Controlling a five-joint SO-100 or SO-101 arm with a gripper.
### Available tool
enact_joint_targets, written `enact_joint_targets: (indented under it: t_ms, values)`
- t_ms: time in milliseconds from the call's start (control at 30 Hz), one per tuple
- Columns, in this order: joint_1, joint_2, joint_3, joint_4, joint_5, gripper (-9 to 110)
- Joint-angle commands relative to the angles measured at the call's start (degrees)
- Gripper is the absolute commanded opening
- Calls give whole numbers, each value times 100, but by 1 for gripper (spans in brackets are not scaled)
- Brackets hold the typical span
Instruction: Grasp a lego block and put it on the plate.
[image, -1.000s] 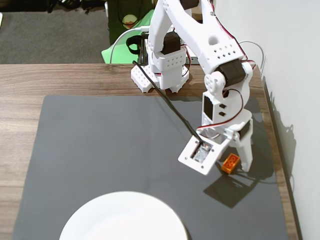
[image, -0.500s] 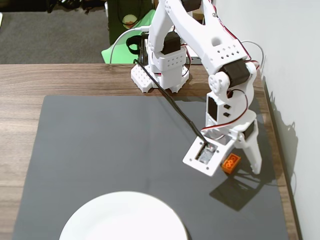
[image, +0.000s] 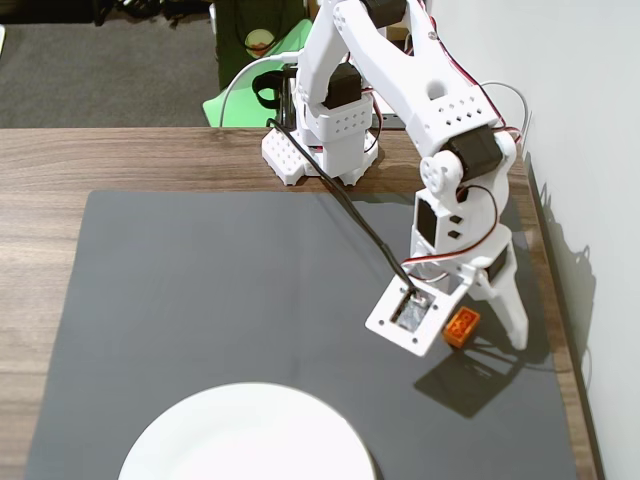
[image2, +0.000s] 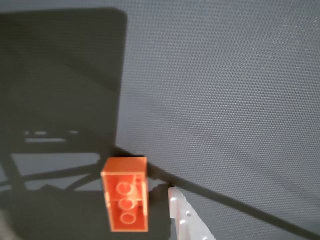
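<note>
White two-finger gripper (image: 478, 322) stands spread wide, straddling the small orange plastic lego brick (image: 461, 327) lying hollow-side-up on the dark grey mat (image: 220, 300), apparently lining up a pinch; white round plate (image: 245, 435) sits well apart.

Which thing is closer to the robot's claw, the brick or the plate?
The orange brick. It lies on the grey mat right between the gripper's fingers, while the big white plate sits far off at the mat's near edge.
</note>
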Motion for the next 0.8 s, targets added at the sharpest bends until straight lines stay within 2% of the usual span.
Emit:
enact_joint_targets:
  t_ms: [0,400,767]
  values:
    - [-9,9,-246,-79,-35,33]
    - [0,-26,-334,-132,18,14]
    - [35,-70,-369,-176,35,4]
